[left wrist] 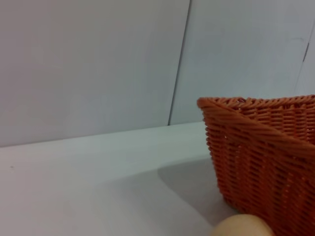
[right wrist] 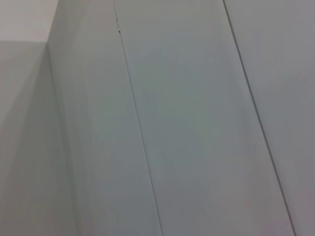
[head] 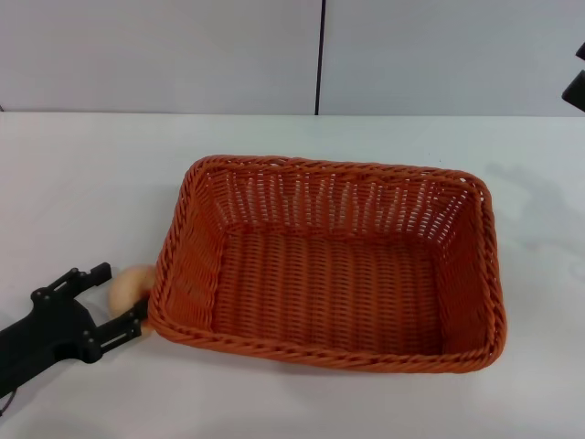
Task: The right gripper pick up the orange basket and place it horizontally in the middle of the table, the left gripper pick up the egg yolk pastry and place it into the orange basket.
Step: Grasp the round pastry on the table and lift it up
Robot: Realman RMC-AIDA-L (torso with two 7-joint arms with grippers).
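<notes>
Egg yolk pastry at 8 o'clock in head view: only a pale rounded part shows, rest hidden behind the orange basket rim and the left pincer; speckled face or plain face, can't tell. Contact between pincer fingers and pastry unclear. Left arm cut off by the frame's bottom-left edge. Right pincer: just a dark sliver at the 2 o'clock edge, fingers not readable. Left wrist view: pastry cut by bottom edge, blurred; basket cut by right edge; own fingers not shown. Right wrist view: only grey wall panels, no surface, no objects.
</notes>
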